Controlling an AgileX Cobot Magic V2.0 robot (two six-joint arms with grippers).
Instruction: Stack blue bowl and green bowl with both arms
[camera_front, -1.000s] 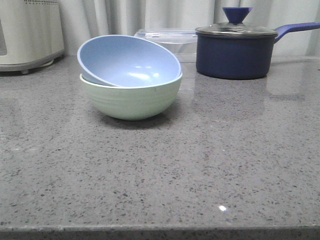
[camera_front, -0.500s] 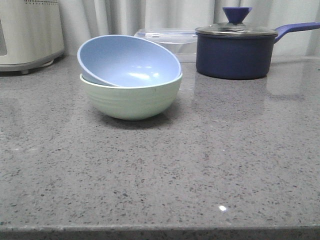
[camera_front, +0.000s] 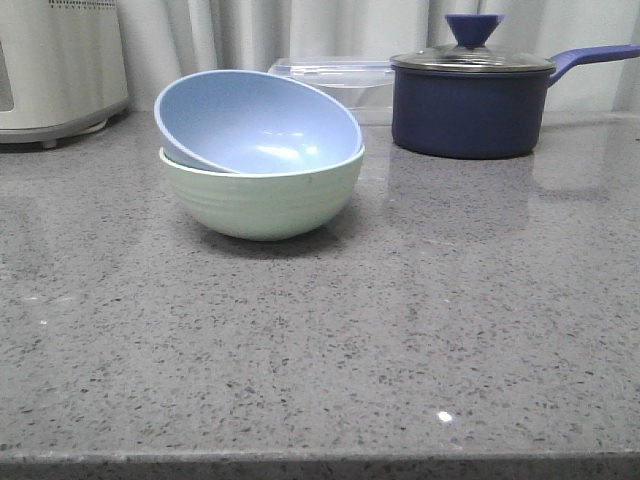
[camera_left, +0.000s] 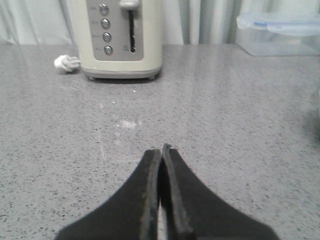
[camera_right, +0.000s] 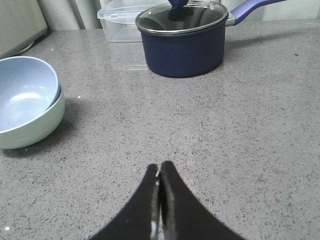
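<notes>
The blue bowl (camera_front: 258, 122) sits tilted inside the green bowl (camera_front: 262, 203) on the grey counter, left of centre in the front view. Both also show in the right wrist view, the blue bowl (camera_right: 25, 92) nested in the green bowl (camera_right: 37, 129). My right gripper (camera_right: 160, 167) is shut and empty, well above the counter, well apart from the bowls. My left gripper (camera_left: 161, 150) is shut and empty over bare counter; only a sliver of the green bowl shows at the right edge of its view. Neither arm shows in the front view.
A dark navy lidded pot (camera_front: 470, 95) with a long handle stands at the back right. A clear plastic lidded container (camera_front: 335, 80) is behind the bowls. A cream toaster (camera_left: 119, 37) stands at the back left, a white plug (camera_left: 66, 63) beside it.
</notes>
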